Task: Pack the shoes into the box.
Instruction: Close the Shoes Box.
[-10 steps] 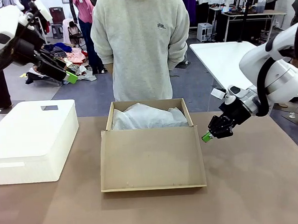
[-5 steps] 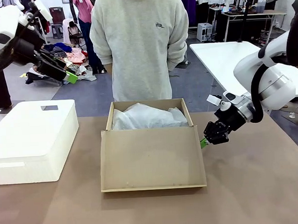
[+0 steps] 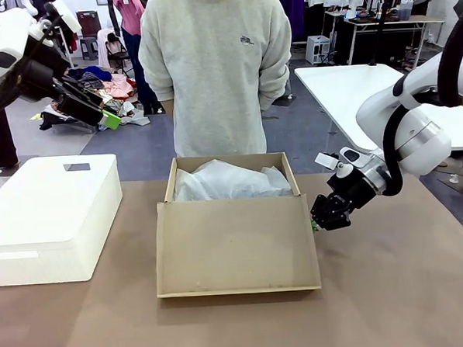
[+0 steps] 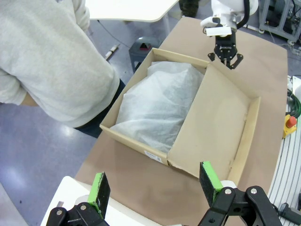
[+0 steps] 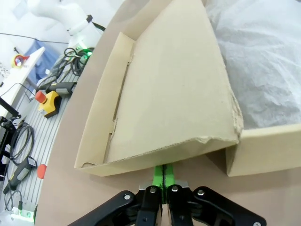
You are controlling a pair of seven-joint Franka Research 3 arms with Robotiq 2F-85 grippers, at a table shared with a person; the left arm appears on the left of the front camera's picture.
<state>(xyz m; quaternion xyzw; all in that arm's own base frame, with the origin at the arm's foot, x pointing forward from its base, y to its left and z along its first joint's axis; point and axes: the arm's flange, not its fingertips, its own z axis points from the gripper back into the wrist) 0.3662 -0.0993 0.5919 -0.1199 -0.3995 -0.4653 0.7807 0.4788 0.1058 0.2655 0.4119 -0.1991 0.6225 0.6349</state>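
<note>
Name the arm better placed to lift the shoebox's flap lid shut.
Right. Its shut pincer sits under the flap lid's side edge; the left pincer, open, hangs high above the white block.

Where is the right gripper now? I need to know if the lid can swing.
In the front view the right gripper, jaws shut, sits at the right edge of the box's open flap lid, tips under its side edge.

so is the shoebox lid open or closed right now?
Open. The lid lies folded out toward the robot, and the box shows white tissue paper on top. Whether shoes lie beneath: cannot tell.
</note>
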